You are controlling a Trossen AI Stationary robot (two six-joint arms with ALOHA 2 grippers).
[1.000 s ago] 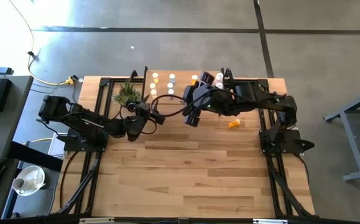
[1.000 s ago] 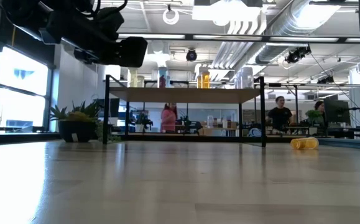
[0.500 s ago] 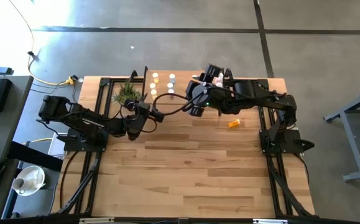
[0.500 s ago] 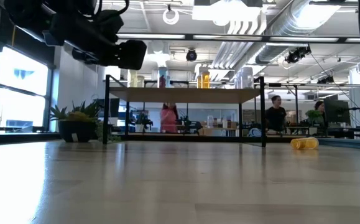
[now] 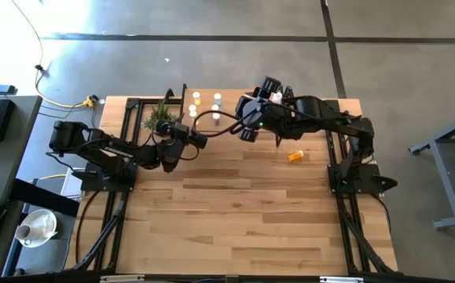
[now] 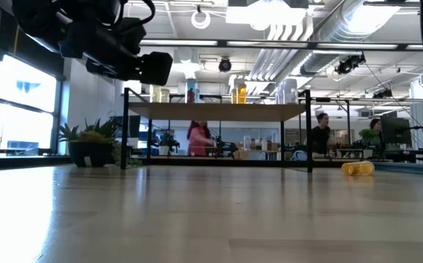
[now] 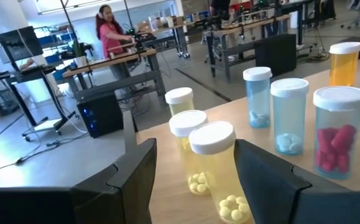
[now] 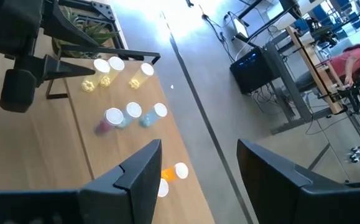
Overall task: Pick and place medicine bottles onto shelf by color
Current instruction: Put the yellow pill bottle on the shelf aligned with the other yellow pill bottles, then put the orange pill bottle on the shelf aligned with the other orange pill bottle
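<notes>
Medicine bottles (image 7: 212, 171) stand grouped by color on the shelf (image 7: 291, 205); my left tool (image 7: 195, 180), open, should straddle gently.

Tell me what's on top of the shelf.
The shelf holds white-capped bottles: three yellow bottles, pale blue bottles, one with pink pills and an orange one. From above, the right arm covers part of the board.

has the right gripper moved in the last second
Yes. In the high view the right gripper has swung back toward the shelf and the table's far edge; a second ago it sat slightly nearer the table's middle, already at the shelf's front edge.
</notes>
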